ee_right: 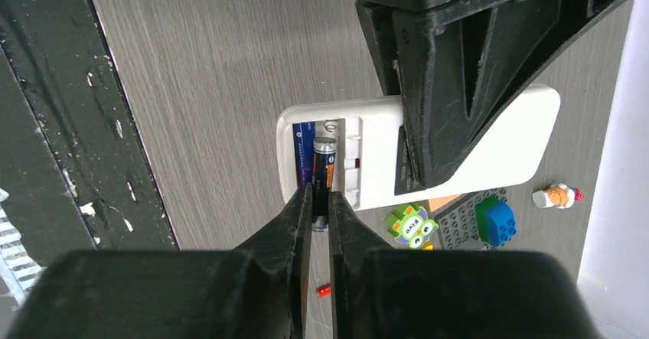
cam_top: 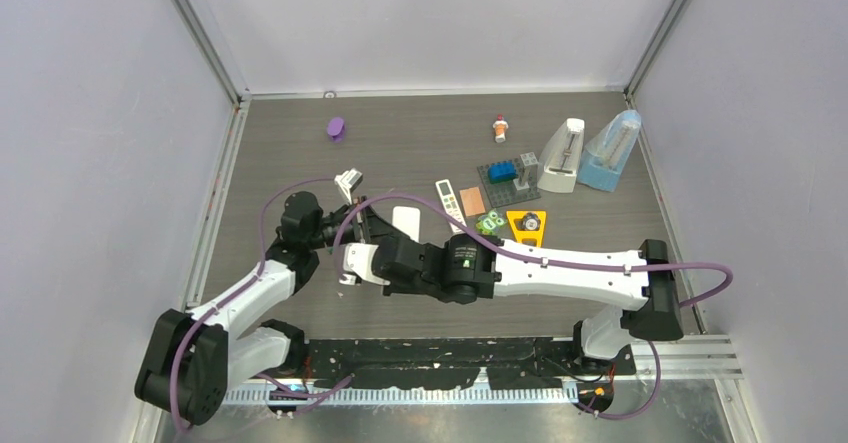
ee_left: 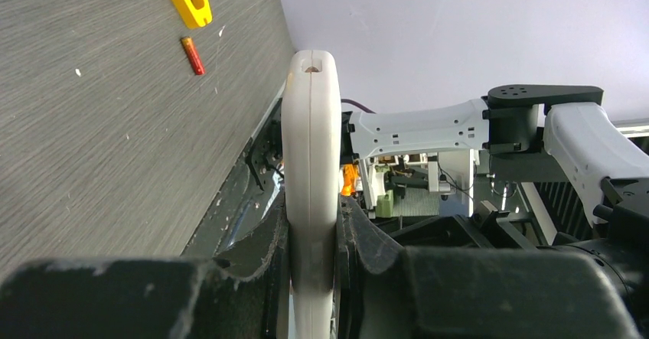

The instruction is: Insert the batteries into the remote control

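Note:
The white remote control point(ee_right: 490, 148) is held on edge above the table, with my left gripper point(ee_left: 312, 224) shut on its body. Its battery bay point(ee_right: 348, 155) faces the right wrist camera, with a dark blue battery point(ee_right: 301, 151) lying inside. My right gripper point(ee_right: 321, 197) is shut on a dark battery with a silver end point(ee_right: 324, 163), whose top half sits in the bay beside the dark blue one. A red-orange battery point(ee_left: 193, 55) lies loose on the table. In the top view both grippers meet at the remote control point(cam_top: 405, 220), left of centre.
A green owl toy point(ee_right: 411, 226), a grey stud plate with a blue brick point(ee_right: 494, 220) and a small figure point(ee_right: 557, 196) lie beyond the remote. Two metronomes point(cam_top: 565, 153) stand at the back right. There is also a small second remote point(cam_top: 446, 196) and a purple object point(cam_top: 336, 128).

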You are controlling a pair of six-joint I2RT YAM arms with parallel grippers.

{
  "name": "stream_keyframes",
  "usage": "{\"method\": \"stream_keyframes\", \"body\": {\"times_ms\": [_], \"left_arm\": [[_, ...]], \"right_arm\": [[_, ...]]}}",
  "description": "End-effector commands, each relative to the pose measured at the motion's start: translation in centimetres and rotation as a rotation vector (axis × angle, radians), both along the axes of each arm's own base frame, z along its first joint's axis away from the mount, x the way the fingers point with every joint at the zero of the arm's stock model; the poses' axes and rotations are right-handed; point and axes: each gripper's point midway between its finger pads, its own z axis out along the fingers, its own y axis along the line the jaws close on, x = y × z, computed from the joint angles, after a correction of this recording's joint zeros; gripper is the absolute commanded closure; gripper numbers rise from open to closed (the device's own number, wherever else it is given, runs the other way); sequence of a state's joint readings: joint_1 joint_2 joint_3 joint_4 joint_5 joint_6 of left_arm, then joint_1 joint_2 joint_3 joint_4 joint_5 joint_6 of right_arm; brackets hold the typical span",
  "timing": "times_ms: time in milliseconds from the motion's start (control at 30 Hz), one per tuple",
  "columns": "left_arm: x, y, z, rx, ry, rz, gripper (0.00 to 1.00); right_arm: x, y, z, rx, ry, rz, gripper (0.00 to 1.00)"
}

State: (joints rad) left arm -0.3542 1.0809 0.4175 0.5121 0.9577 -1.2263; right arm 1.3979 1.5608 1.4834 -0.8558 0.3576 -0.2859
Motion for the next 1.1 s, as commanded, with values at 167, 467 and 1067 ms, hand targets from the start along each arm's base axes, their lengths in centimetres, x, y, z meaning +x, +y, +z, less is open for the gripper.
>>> {"method": "stream_keyframes", "body": {"times_ms": [167,467,1067], "left_arm": [[-0.9,-0.2,1.4,-0.035,-0.036,-0.058,1.00],[0.1,-0.4,1.6,-0.049,-0.017,-0.018,1.00],[2.0,0.5,8.2,-0.284,0.085,0.160,1.00]], "right_arm": [[0.5,0.5,0.6,-0.008,-0.045,-0.026,0.57],[0.8,0.2,6.5,0.253,-0.027,-0.122,0.38],[2.6,-5.1,10.6,1.180,0.603,-0.792,0.09]]}}
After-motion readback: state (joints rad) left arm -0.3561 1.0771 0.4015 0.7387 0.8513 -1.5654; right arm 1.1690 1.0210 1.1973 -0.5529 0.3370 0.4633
